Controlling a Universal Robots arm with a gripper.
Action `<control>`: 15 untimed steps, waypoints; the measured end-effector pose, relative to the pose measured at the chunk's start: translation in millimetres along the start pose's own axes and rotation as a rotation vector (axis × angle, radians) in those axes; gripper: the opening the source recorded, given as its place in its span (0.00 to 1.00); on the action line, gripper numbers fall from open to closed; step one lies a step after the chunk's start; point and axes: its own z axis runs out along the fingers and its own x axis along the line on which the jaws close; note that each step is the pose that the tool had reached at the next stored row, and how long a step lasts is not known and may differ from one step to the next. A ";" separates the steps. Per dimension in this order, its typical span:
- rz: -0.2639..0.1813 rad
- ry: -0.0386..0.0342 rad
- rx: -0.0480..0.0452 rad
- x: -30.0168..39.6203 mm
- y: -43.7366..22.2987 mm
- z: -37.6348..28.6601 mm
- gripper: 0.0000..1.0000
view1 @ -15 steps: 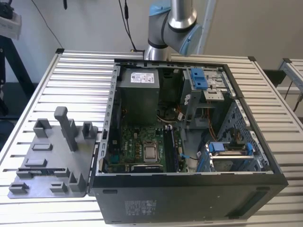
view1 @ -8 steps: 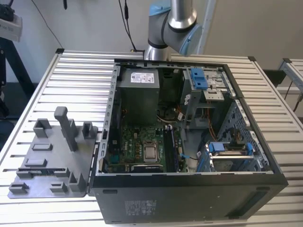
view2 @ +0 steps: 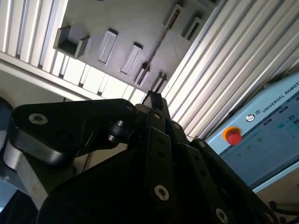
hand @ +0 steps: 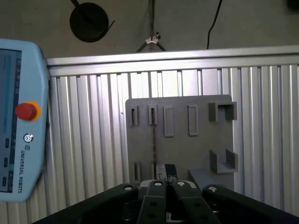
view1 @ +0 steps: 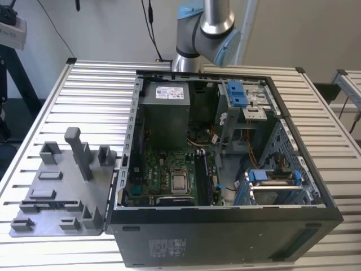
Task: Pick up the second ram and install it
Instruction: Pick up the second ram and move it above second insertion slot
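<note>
**Teach pendant** [hand: 21,93] [view2: 266,140], pale blue, seen in both wrist views: one line of dark capital lettering [hand: 21,161] [view2: 280,98] runs along its casing next to a small round emblem [hand: 28,138] [view2: 251,117]. The print on its screen is blurred.

**Power-supply box** [view1: 169,113], at the far end of the open computer case [view1: 237,237]: a white label [view1: 171,91], print too small to read.

**Case, near outer wall:** a block of pale print [view1: 166,248], illegible.

Low slotted holders and brackets stand on the tray [view1: 56,195] below the claw [hand: 166,171]; table [view1: 84,96] alongside open.
</note>
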 end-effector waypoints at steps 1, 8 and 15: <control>-0.001 0.0000 0.0000 0.0 0.0 0.0 0.12; -0.005 0.0001 -0.0001 0.0 0.0 0.0 0.42; -0.007 0.0003 0.0000 0.0 -0.1 0.5 0.48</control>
